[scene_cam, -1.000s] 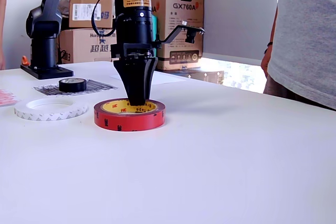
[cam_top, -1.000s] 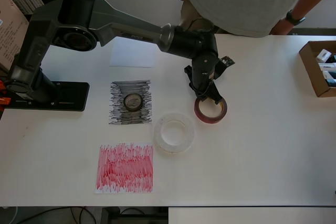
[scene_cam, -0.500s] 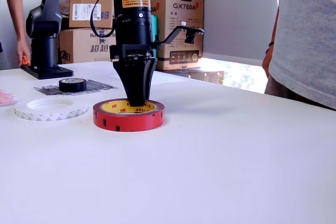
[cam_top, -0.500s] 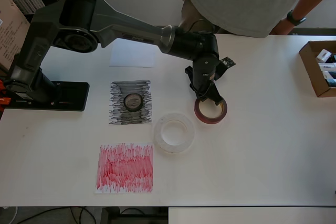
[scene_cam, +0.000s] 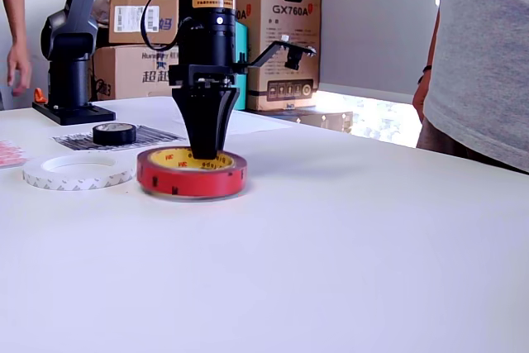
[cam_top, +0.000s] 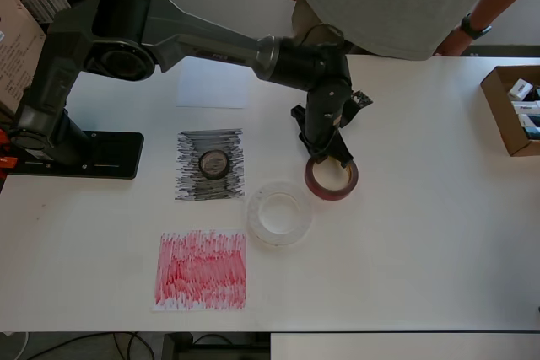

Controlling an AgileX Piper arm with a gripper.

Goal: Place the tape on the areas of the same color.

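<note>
Overhead view: black roll [cam_top: 213, 162] on black patch [cam_top: 209, 164], done; white roll [cam_top: 279, 212] on bare table [cam_top: 422, 233], white sheet [cam_top: 213, 83] vacant; red patch [cam_top: 201, 270] vacant; gripper [cam_top: 325, 158] pinching rim of red roll [cam_top: 332, 178].

Exterior view: gripper [scene_cam: 202, 150] narrowly closed on red roll [scene_cam: 192, 173], seemingly just off the table; two placements outstanding.

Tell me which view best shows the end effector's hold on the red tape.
The exterior view: the end effector is seen side-on, its tip reaching into the red tape. Overhead, the end effector is seen from above, its jaws at the red tape's rim.
</note>
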